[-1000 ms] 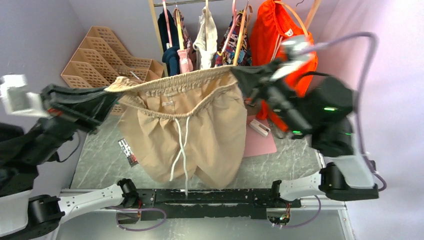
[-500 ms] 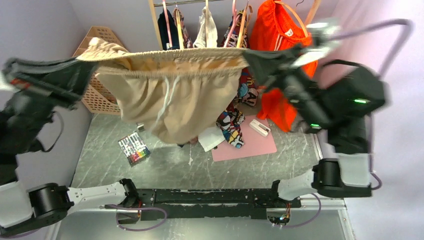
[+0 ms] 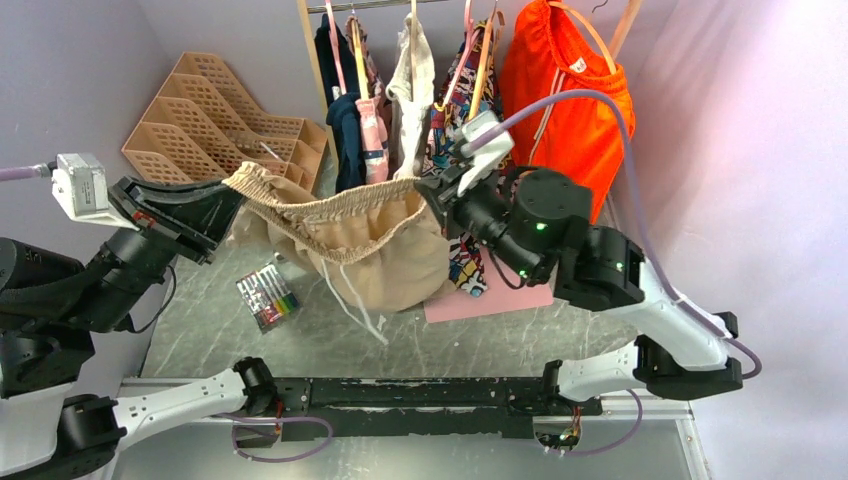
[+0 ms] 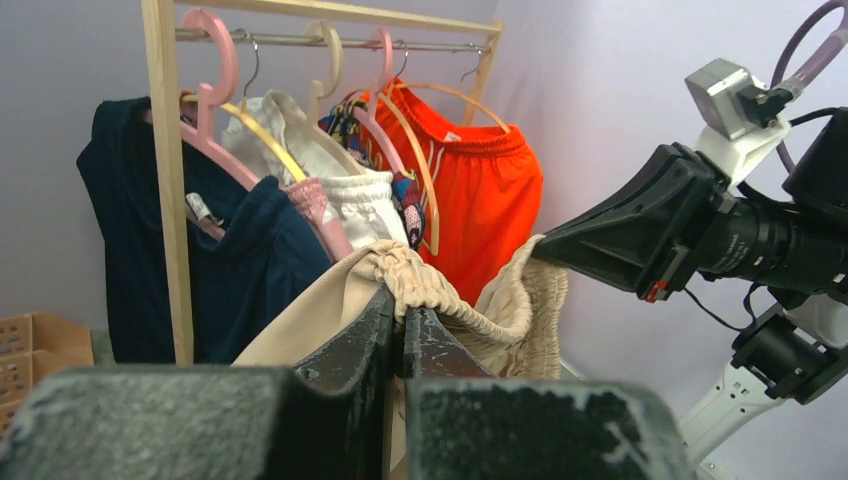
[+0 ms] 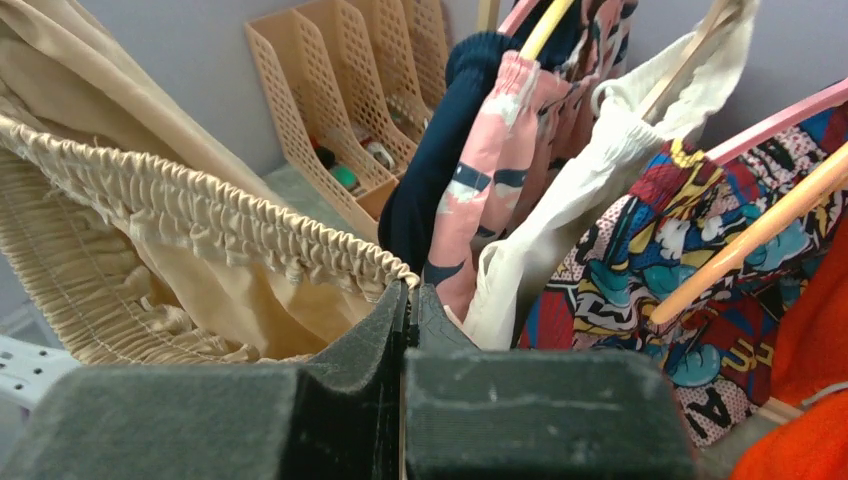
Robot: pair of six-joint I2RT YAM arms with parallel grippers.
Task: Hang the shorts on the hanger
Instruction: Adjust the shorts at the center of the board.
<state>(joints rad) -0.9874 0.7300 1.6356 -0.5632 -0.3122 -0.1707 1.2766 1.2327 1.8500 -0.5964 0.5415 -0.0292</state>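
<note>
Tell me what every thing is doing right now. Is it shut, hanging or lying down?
left gripper, shut on the waistband of the shorts.
right gripper, shut on the other side of the waistband.
shorts, held up by the waistband, sagging between both grippers, not yet on a hanger.
orange shorts, hanging from the rail.
marker pack, lying flat on the table.

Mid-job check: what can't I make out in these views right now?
- Slim orange-tan clothes hanger, lower bar: all views, hanging clothes cover it.
- Beige elastic-waist fabric shorts, leg hems: top view, bunched folds; wrist views, out of frame.
- Flat pink mat: top view, partly under right arm.
</note>
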